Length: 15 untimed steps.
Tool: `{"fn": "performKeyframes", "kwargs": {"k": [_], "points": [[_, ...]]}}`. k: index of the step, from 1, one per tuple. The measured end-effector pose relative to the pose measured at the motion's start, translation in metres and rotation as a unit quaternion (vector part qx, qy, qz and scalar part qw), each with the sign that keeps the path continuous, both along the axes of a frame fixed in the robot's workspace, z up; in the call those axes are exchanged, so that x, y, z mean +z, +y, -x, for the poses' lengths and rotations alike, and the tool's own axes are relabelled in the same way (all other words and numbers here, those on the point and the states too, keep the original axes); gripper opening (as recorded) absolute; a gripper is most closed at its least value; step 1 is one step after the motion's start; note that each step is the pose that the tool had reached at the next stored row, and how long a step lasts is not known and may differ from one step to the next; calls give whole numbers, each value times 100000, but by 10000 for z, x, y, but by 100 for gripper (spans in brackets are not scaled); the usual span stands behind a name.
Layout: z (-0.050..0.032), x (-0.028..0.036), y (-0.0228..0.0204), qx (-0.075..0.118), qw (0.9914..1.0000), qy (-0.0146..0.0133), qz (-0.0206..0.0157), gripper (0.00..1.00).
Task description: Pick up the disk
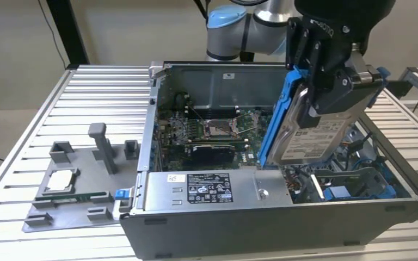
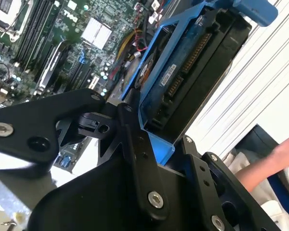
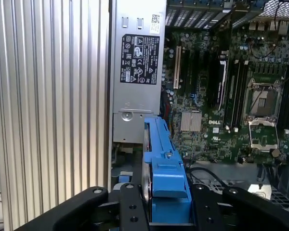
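The disk [image 1: 317, 136], a silver-grey hard drive with a white label in a blue bracket [image 1: 276, 114], hangs tilted on edge above the open computer case [image 1: 267, 223] at the exterior view's right. My black gripper [image 1: 332, 81] is shut on its upper part. In the second wrist view the disk [image 2: 192, 62] shows its connector edge, clamped between the fingers [image 2: 135, 144]. In the first wrist view the blue bracket [image 3: 164, 168] sits pinched in my gripper [image 3: 166, 211], above the case interior.
Inside the case lie the motherboard [image 1: 209, 130] and a long grey power supply [image 1: 209, 187] with a black-white sticker. A grey fixture [image 1: 71, 190] holding a small square chip [image 1: 60, 178] stands on the slatted metal table [image 1: 100, 92]. A person's hand [image 2: 284, 154] is nearby.
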State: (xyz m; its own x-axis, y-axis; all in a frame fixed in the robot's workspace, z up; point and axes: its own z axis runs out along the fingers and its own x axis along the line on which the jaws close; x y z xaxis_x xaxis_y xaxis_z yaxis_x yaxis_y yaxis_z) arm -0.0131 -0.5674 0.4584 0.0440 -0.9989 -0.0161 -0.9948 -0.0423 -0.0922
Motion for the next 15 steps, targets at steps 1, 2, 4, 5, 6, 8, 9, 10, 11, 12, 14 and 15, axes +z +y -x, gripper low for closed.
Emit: {"fn": "performKeyframes", "kwargs": {"k": [1, 2, 4, 5, 6, 8, 9, 10, 11, 12, 14, 15], "points": [[-23, -4, -7, -2, 100000, 2, 4, 0], [-47, -7, -13, -4, 100000, 4, 7, 0], [-97, -10, -24, -10, 100000, 2, 2, 0], [-126, -12, -30, -7, 100000, 2, 1, 0], [-153, -14, -35, -7, 100000, 1, -1, 0], [-207, -17, -47, -3, 100000, 1, 2, 0], [-230, -19, -52, -9, 100000, 1, -3, 0], [-257, -21, -58, -12, 100000, -1, -1, 0], [-281, -23, -63, -16, 100000, 0, -2, 0], [-306, -24, -68, -17, 100000, 1, -2, 0], [-359, -28, -79, -14, 100000, 2, -1, 0], [-386, -30, -85, -13, 100000, -1, -1, 0]]}}
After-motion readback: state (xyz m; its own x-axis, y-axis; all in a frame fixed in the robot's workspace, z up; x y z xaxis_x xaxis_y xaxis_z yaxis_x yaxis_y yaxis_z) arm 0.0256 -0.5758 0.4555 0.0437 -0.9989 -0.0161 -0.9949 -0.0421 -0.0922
